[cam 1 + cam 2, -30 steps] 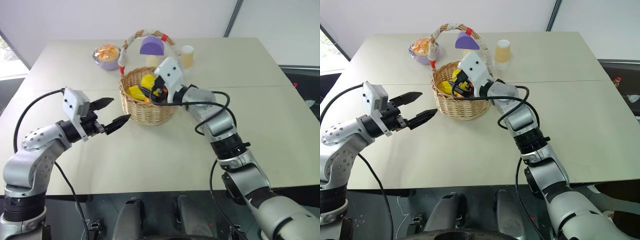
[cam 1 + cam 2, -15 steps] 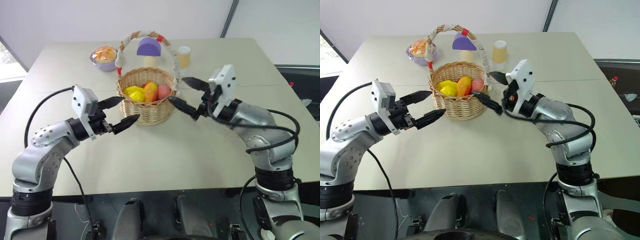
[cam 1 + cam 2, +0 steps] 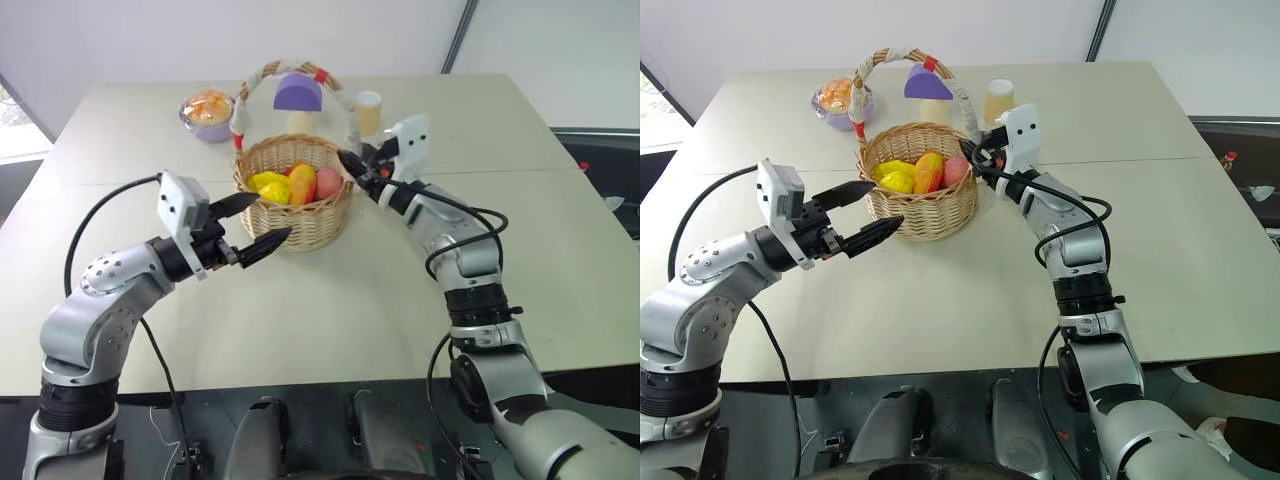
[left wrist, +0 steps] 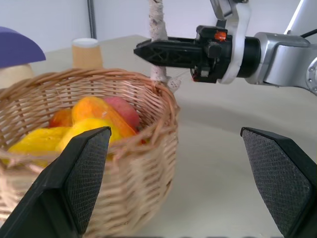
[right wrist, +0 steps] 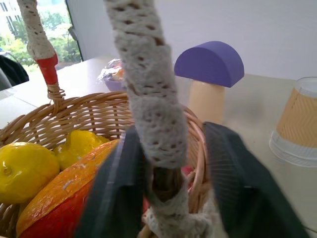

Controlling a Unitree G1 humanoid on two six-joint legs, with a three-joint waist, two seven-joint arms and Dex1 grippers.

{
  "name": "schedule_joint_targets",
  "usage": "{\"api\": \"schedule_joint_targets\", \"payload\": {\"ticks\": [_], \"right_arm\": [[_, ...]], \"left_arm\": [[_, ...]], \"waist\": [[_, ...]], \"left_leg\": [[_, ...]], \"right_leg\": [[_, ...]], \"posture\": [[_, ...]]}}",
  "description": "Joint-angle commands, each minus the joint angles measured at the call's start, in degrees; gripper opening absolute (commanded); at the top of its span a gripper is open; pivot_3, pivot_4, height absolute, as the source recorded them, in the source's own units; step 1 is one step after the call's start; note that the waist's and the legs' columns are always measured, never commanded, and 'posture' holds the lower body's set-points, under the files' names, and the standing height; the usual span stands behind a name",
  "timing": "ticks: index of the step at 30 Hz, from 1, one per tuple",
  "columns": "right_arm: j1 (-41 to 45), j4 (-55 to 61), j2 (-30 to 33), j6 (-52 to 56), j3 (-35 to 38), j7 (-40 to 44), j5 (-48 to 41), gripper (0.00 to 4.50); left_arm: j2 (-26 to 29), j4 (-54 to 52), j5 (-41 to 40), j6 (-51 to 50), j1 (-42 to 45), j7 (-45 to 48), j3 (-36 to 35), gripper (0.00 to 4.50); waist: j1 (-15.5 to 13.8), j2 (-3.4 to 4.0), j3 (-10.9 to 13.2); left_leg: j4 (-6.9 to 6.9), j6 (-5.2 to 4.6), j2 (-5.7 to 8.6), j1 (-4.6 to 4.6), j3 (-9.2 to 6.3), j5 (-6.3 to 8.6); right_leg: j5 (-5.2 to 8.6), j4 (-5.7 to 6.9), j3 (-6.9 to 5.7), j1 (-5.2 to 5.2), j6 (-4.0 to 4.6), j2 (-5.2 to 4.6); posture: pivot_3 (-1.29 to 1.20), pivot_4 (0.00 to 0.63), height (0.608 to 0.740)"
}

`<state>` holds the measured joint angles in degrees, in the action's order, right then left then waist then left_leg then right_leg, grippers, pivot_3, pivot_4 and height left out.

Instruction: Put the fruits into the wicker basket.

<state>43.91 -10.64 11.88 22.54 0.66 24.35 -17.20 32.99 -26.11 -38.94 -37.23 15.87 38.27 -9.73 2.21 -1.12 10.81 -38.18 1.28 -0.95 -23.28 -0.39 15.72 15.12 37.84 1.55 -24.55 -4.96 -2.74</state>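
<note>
Basket [image 3: 297, 205] upright, handle [image 5: 148, 104] arching vertically, right end effector [image 3: 350, 163] clamped on it; left end effector [image 3: 262, 222] wide

A round wicker basket [image 3: 296, 205] stood on the pale table [image 3: 300, 290] and held a lemon [image 3: 269, 187], an orange-red fruit [image 3: 301, 183] and a pink one [image 3: 328, 183]. The right gripper [image 3: 352, 165] was closed at the base of the basket's handle [image 3: 349, 118]. The left gripper [image 3: 255, 225] hung spread just beside the basket's near wall. Behind stood a purple bowl [image 3: 209, 112], a purple-capped mushroom [image 3: 298, 98] and a cup [image 3: 369, 111].
</note>
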Motion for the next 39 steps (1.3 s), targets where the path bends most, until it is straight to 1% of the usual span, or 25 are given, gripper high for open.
{"api": "schedule_joint_targets", "payload": {"ticks": [1, 4, 6, 8, 11, 13, 18, 20, 23, 24, 25, 26, 27, 29, 33, 36, 39], "right_arm": [[0.0, 4.1, 0.3, -0.9, 1.0, -0.1, -0.2, 0.03], [-2.5, 7.3, 3.2, -1.0, 2.1, -0.9, 1.4, 0.03], [-4.2, 9.9, 5.2, -1.1, 5.5, -2.3, 0.6, 0.03], [-5.6, 11.5, 8.3, -1.1, 10.4, -4.4, -0.1, 0.03], [-7.8, 10.3, 14.7, -3.4, 15.5, -7.1, 2.9, 0.03], [-8.7, 7.7, 17.5, -4.5, 17.7, -10.3, 5.2, 0.03], [-7.9, 0.6, 18.0, -7.4, 21.3, -16.3, 6.9, 0.03], [-7.6, -1.2, 17.6, -8.2, 21.7, -17.2, 6.8, 0.03], [-7.7, -1.4, 17.4, -8.3, 21.8, -17.4, 6.0, 0.03], [-8.2, -0.4, 17.7, -7.4, 21.8, -17.8, 6.2, 1.02], [-8.8, 0.8, 18.0, -6.6, 21.8, -18.3, 6.4, 1.35], [-9.1, 1.7, 18.1, -5.9, 21.9, -18.6, 6.5, 1.93], [-9.7, 3.3, 18.5, -5.2, 22.1, -19.2, 7.0, 2.32], [-12.0, 6.9, 20.3, -4.8, 22.5, -19.8, 8.6, 3.35], [-17.7, 13.5, 24.0, -4.8, 23.8, -17.2, 8.9, 3.35], [-25.3, 19.9, 26.1, -4.0, 25.1, -7.2, 2.4, 3.35], [-30.0, 23.3, 27.3, -4.0, 23.1, -1.1, 0.3, 3.35]], "left_arm": [[-0.1, -2.0, -1.0, 0.4, 0.6, -0.5, -0.1, 4.5], [-0.6, -0.5, -0.8, 0.3, 2.4, -0.6, 1.0, 4.5], [-1.0, 0.1, -0.8, 0.5, 3.3, -0.3, 1.6, 4.5], [-1.5, 0.9, -1.0, 0.6, 4.3, -0.1, 2.1, 4.5], [-1.9, 2.7, -0.1, 1.2, 5.5, 0.7, 3.3, 4.5], [-2.5, 4.2, 0.9, 1.7, 6.7, 0.7, 4.3, 4.5], [-4.4, 6.8, 2.7, 3.1, 8.9, 0.5, 5.7, 4.5], [-4.8, 6.9, 3.1, 3.6, 8.9, 0.5, 6.0, 4.5], [-5.0, 6.9, 3.4, 3.9, 8.5, 0.5, 6.0, 4.5], [-4.9, 6.9, 3.4, 3.8, 8.4, 0.5, 5.9, 4.5], [-4.9, 6.8, 3.3, 3.7, 8.3, 0.5, 5.7, 4.5], [-4.8, 6.8, 3.2, 3.6, 8.3, 0.6, 5.5, 4.5], [-4.7, 6.9, 3.0, 3.6, 8.2, 0.7, 5.4, 4.5], [-4.7, 7.4, 3.2, 3.7, 8.0, 0.8, 5.4, 4.5], [-3.8, 8.2, 4.3, 4.3, 6.6, 0.7, 4.7, 4.5], [-2.0, 11.1, 5.6, 6.0, 3.9, 0.1, 0.9, 4.5], [0.1, 12.7, 7.4, 8.1, 1.8, 0.7, -0.5, 4.5]], "waist": [[0.0, 0.0, 0.0], [-0.2, 0.0, 0.0], [-0.6, 0.0, 0.0], [-1.4, 0.0, 0.0], [-1.8, 0.02, 0.0], [-1.7, 0.02, 0.0], [-0.1, 0.05, 0.0], [0.4, 0.12, 0.0], [0.4, 0.21, 0.0], [0.3, 0.21, 0.0], [0.2, 0.21, 0.0], [0.2, 0.21, 0.0], [0.1, 0.21, 0.0], [-0.2, 0.21, 0.0], [-1.1, 0.22, 0.0], [-1.3, 0.22, 0.0], [-0.9, 0.23, 0.0]], "left_leg": [[0.0, 0.0, 0.0, 0.0, 0.0, 0.0], [0.0, 0.0, 0.01, 0.01, 0.0, 0.0], [0.0, 0.0, 0.02, -0.01, 0.0, 0.0], [-0.01, 0.0, 0.06, -0.03, 0.01, 0.0], [-0.01, 0.0, 0.1, -0.09, 0.01, 0.0], [-0.01, -0.02, 0.16, -0.1, 0.06, 0.01], [0.02, -0.02, 0.03, 0.01, 0.14, 0.01], [0.04, -0.01, 0.01, 0.03, 0.15, 0.0], [0.06, -0.01, -0.01, 0.12, 0.15, 0.0], [0.05, -0.01, 0.0, 0.11, 0.14, 0.0], [0.05, -0.01, 0.0, 0.1, 0.14, 0.0], [0.03, 0.0, 0.01, 0.09, 0.14, 0.0], [0.03, 0.0, 0.02, 0.07, 0.14, 0.0], [0.02, -0.01, 0.03, 0.04, 0.13, 0.0], [0.03, -0.02, 0.06, 0.0, 0.11, 0.01], [0.03, -0.02, 0.04, 0.02, 0.12, 0.01], [0.03, -0.03, -0.01, 0.08, 0.12, 0.01]], "right_leg": [[0.0, 0.0, 0.0, 0.0, 0.0, 0.01], [0.0, 0.01, 0.0, 0.0, 0.0, 0.03], [0.0, 0.0, -0.01, 0.0, 0.0, 0.0], [0.0, -0.03, -0.01, 0.0, 0.0, -0.03], [0.0, -0.1, -0.02, 0.0, -0.01, -0.05], [0.0, -0.17, -0.03, 0.0, -0.01, -0.05], [0.0, -0.18, 0.07, 0.02, -0.01, 0.17], [0.0, -0.11, 0.07, 0.01, 0.0, 0.22], [0.0, -0.03, 0.2, 0.01, 0.0, 0.25], [0.0, -0.02, 0.2, 0.01, 0.0, 0.25], [0.0, -0.02, 0.2, 0.01, 0.0, 0.24], [0.0, -0.02, 0.2, 0.01, 0.0, 0.2], [0.0, -0.02, 0.2, 0.01, -0.01, 0.17], [0.0, -0.03, 0.2, 0.01, -0.01, 0.15], [0.01, -0.1, 0.18, 0.01, -0.02, 0.11], [0.01, -0.14, 0.17, 0.03, -0.02, 0.15], [0.01, -0.16, 0.17, 0.06, -0.02, 0.24]], "posture": [[0.0, 0.15, 0.74], [0.0, 0.15, 0.74], [0.0, 0.15, 0.74], [0.0, 0.15, 0.74], [0.0, 0.15, 0.74], [0.0, 0.15, 0.74], [0.0, 0.15, 0.74], [0.0, 0.15, 0.74], [0.0, 0.15, 0.74], [0.0, 0.15, 0.74], [0.0, 0.15, 0.74], [0.0, 0.15, 0.74], [0.0, 0.15, 0.74], [0.0, 0.15, 0.74], [0.0, 0.15, 0.74], [0.0, 0.15, 0.74], [0.0, 0.15, 0.74]]}}
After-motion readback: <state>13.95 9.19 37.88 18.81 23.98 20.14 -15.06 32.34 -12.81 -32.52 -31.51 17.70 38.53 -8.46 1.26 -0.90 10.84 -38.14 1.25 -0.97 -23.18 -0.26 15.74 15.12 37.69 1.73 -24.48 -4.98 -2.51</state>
